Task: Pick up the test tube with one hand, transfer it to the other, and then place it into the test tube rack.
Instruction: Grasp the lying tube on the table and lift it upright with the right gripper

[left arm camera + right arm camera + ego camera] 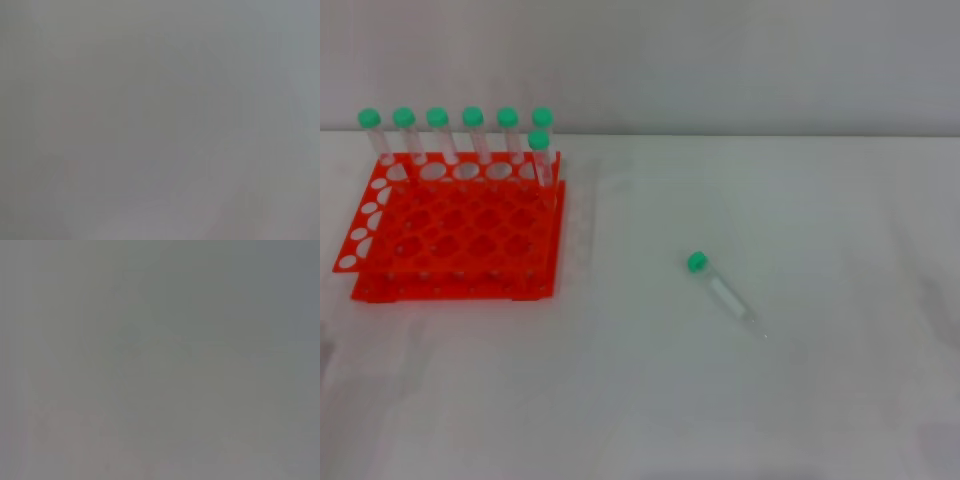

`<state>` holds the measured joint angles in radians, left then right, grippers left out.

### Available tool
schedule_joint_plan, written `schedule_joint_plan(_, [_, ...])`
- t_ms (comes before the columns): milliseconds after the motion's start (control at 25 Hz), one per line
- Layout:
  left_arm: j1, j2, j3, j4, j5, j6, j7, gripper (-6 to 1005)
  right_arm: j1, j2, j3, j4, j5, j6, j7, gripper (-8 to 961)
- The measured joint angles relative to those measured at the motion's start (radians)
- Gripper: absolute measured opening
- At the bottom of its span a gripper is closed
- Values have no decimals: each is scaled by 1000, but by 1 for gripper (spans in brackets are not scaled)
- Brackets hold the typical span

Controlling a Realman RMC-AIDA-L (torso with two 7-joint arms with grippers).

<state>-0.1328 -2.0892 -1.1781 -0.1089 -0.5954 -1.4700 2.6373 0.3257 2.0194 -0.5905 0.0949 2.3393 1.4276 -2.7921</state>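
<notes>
Neither gripper shows — the test tube [720, 286] lies untouched, right of the test tube rack [450, 230]

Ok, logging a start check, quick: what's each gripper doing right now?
Left gripper: not in any view.
Right gripper: not in any view.
The test tube lies loose on the table, held by neither.

Soft, even, bright light fills the head view, slightly hazy, with faint shadows beneath the test tube rack [455, 225]. Both wrist views show only featureless grey blur.
</notes>
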Motion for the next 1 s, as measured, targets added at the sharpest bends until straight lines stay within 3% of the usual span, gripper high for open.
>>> schedule_joint_plan(400, [-1, 0, -1, 4, -2, -8, 1, 886, 7, 0, 6, 6, 5, 8, 59, 828])
schedule_joint_plan(600, [-5, 1, 0, 2, 3, -6, -4, 885, 19, -6, -18, -37, -18, 21, 212, 828])
schedule_joint_plan(720, [-2, 0, 0, 0, 3, -10, -4, 885, 20, -13, -79, -167, -90, 2, 442, 827])
schedule_joint_plan(1000, [-6, 0, 0, 0, 3, -3, -4, 885, 17, -18, -261, -729, -442, -178, 1133, 826])
